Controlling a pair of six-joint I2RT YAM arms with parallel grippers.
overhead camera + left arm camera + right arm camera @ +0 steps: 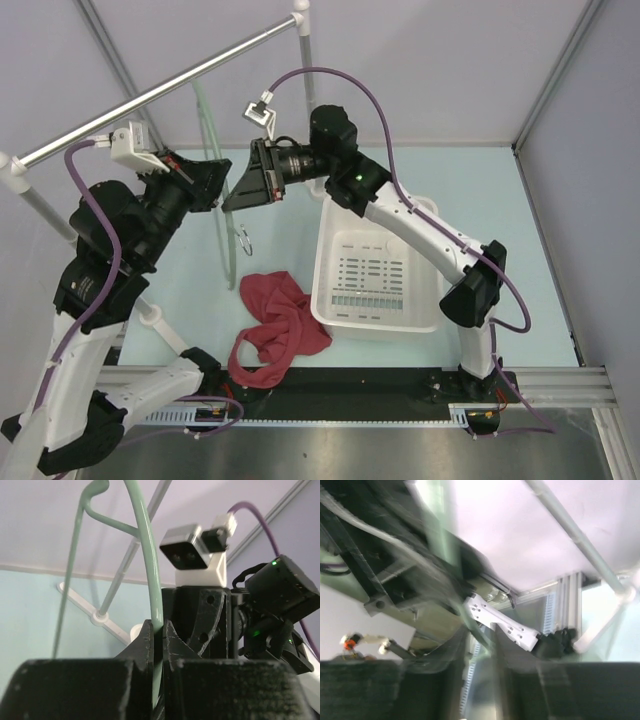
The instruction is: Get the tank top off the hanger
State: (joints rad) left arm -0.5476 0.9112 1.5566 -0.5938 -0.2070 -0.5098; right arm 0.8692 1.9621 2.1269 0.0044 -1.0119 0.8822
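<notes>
The pale green plastic hanger (146,550) is clenched in the left pincer (159,628); the right pincer is partly open. The dark red tank top (275,325) is seen heaped on the counter (195,285).

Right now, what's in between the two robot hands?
The hanger: its pale green bar passes between the left gripper, shut on it, and the right gripper. The top external view shows this.

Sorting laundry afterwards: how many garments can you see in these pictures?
1. The tank top lies crumpled on the table, just left of the white basket; others may be hidden from view.
</notes>
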